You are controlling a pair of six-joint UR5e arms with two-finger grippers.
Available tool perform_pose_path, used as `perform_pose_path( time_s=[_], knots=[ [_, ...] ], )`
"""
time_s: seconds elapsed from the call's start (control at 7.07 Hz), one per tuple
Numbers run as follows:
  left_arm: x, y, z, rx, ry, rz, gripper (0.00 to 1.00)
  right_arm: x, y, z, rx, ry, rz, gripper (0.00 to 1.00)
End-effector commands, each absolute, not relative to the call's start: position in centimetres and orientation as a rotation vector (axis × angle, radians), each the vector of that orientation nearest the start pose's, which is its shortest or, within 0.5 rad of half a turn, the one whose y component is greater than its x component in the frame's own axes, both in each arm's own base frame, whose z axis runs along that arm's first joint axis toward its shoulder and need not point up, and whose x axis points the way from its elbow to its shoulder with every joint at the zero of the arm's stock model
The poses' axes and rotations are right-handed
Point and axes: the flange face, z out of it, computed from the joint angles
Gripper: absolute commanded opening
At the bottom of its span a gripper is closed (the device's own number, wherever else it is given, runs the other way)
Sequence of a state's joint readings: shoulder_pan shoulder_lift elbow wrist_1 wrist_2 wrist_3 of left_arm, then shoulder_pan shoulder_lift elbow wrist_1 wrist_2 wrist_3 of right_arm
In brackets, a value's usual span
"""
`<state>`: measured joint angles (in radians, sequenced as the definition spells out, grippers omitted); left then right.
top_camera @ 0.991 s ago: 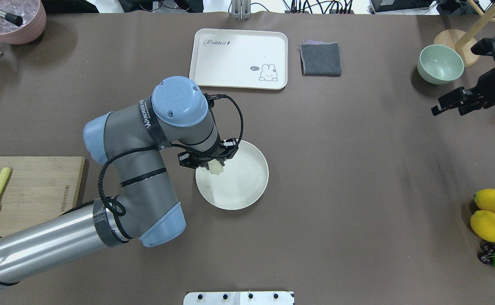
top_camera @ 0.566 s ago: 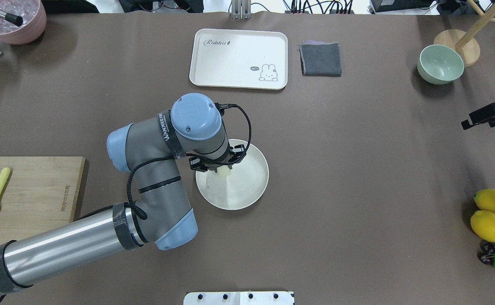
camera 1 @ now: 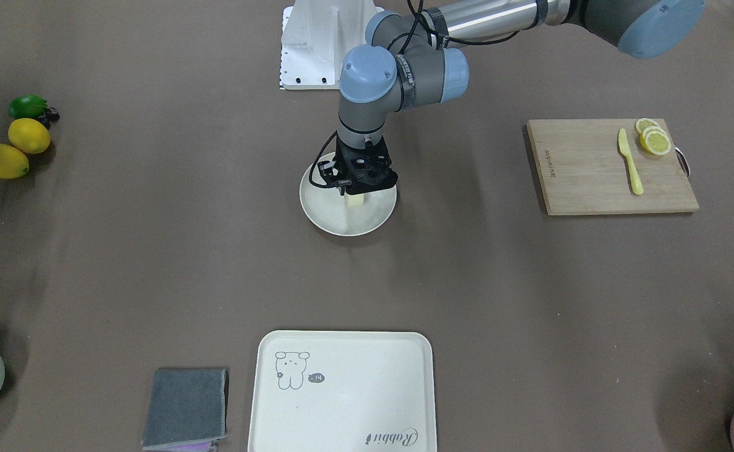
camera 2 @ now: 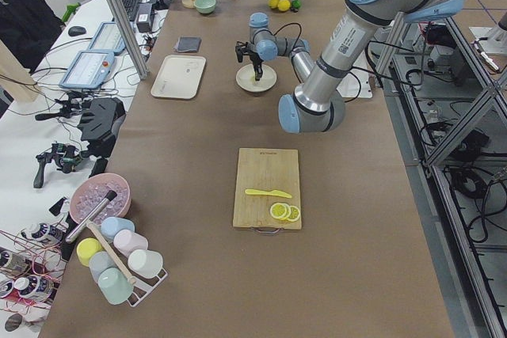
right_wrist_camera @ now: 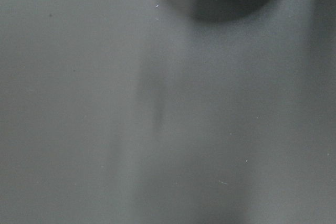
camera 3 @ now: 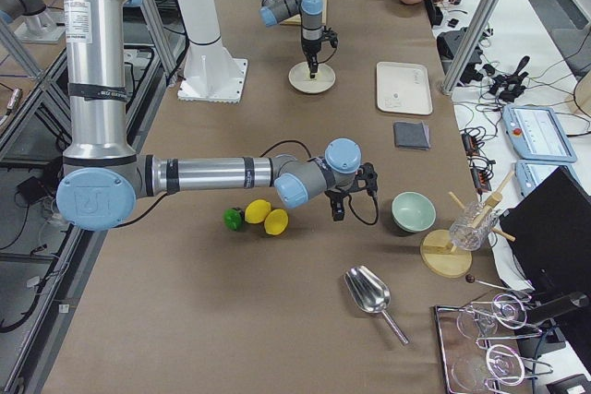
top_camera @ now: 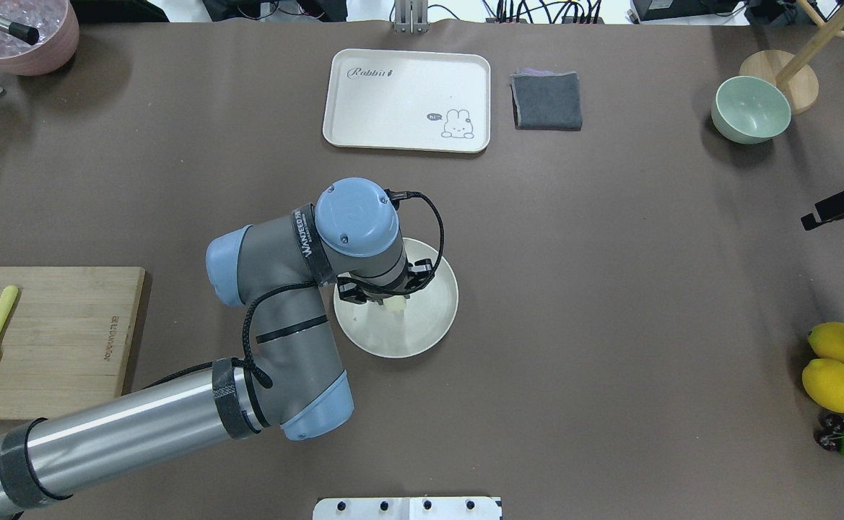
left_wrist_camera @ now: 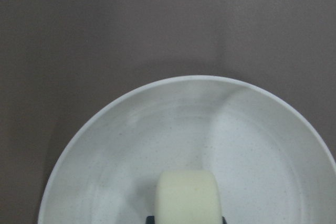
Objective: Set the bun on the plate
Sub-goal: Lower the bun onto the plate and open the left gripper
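Left jaws: pinching the bun (top_camera: 395,305), dark tips just visible either side of it at the bottom of the wrist view. The bun hangs inside the rim of the plate (top_camera: 429,332), close to its centre. Whether it touches the plate floor cannot be told; a faint shadow sits close under it.

Progress, as judged: the carry is done and the bun is over its target. Left to do: lower if needed, open, withdraw.

Right jaws: only a dark part shows at the overhead view's right edge, above bare desk (top_camera: 609,289); spread or pressed together, cannot tell.

Versus 1.0 s ago: the bun was at the plate's left rim and has since moved inward. The right arm, then reaching in below the green bowl (top_camera: 750,108), has pulled back toward the edge.
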<state>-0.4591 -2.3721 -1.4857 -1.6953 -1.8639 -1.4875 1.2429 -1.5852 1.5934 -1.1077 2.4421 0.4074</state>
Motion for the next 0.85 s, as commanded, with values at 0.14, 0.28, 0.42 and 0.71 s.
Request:
perform_pose_path(
  time_s=[0.14, 0.28, 0.42, 0.71],
  knots=[
    [61.8, -42.1, 19.3, -0.033, 0.874, -0.229, 0.82, -10.9, -49.6, 59.6, 0.103, -0.958, -0.134, 1.0],
    [61.5, -42.3, 19.2, -0.03, 0.877, -0.23, 0.96, -11.0, -49.7, 59.5, 0.103, -0.959, -0.136, 1.0],
    [58.6, -43.4, 17.3, -0.002, 0.924, -0.251, 0.97, -11.3, -49.7, 59.3, 0.102, -0.96, -0.141, 1.0],
    [48.0, -47.1, 17.1, 0.091, 0.966, -0.31, 0.97, -10.6, -51.1, 57.1, 0.121, -0.973, -0.129, 1.0]
  ],
)
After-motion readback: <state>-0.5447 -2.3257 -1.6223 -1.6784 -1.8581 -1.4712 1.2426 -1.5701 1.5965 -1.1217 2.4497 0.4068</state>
